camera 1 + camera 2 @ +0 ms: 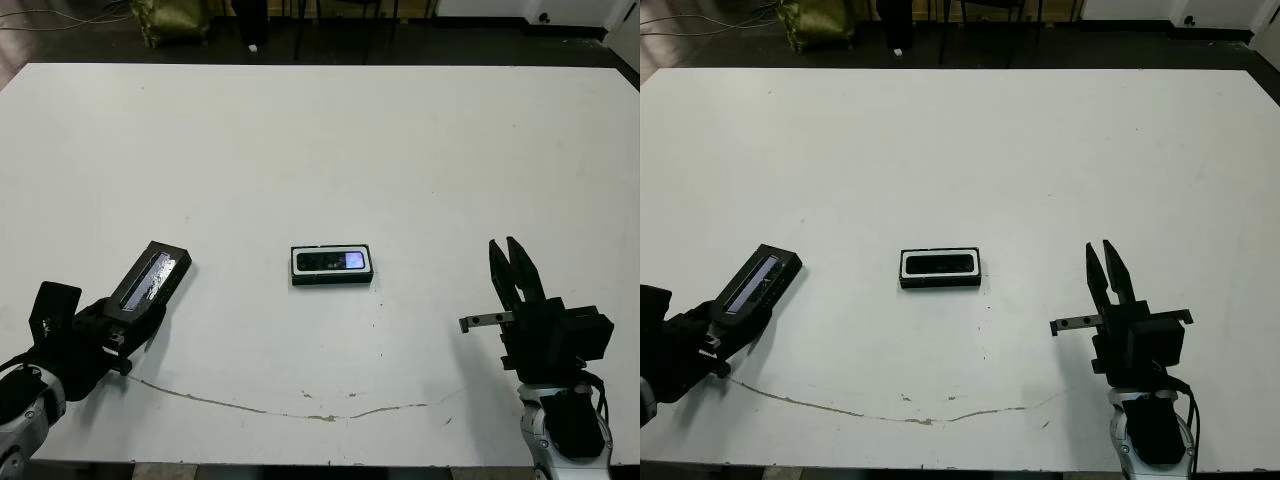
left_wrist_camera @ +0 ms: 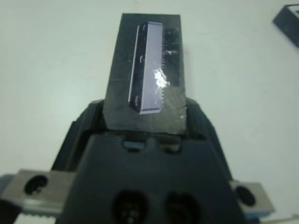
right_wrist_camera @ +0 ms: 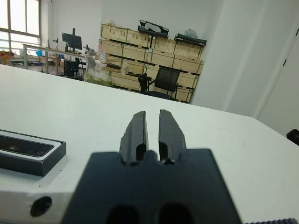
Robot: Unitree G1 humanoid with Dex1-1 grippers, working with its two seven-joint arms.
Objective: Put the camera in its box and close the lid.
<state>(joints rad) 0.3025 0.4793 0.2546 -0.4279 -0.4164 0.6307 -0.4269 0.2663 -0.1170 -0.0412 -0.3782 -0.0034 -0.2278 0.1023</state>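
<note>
The box (image 1: 331, 281), a shallow black tray with a white lining, lies at the table's middle. Inside it rests the camera (image 1: 330, 262), a slim black bar with a bluish glint at its right end. At the front left, my left gripper (image 1: 128, 322) is shut on the lid (image 1: 150, 278), a flat black cover with a silvery strip; it is held tilted above the table, well left of the box. The left wrist view shows the lid (image 2: 147, 70) clamped between both fingers. My right gripper (image 1: 505, 250) stands at the front right, shut and empty, fingers pointing up and away.
A thin dark crack line (image 1: 300, 405) runs across the white table (image 1: 320, 140) near its front edge. Beyond the far edge are dark floor and chair legs. The right wrist view shows the box (image 3: 46, 163) off to one side and a room with crates behind.
</note>
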